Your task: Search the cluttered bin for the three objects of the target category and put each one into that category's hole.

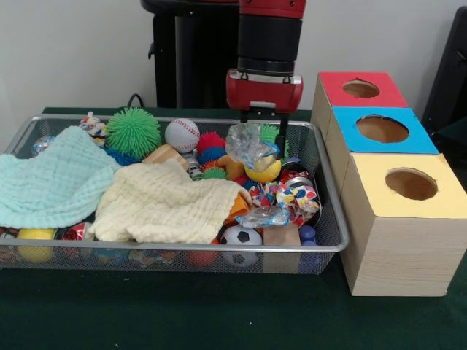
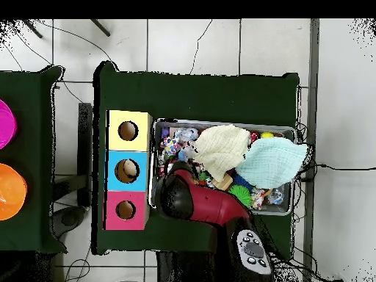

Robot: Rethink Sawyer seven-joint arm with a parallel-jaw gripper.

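Crinkly clear plastic [image 1: 250, 143] hung in the gripper [image 1: 264, 138], whose fingers seemed pinched on it, over the bin [image 1: 330, 197]. It could slip before reaching the boxes [image 1: 398, 219] at three o'clock.

Two cloths [image 1: 109, 193] cover much of the bin's [image 1: 332, 219] toys; from overhead, the arm [image 2: 202, 202] hides the gripper.
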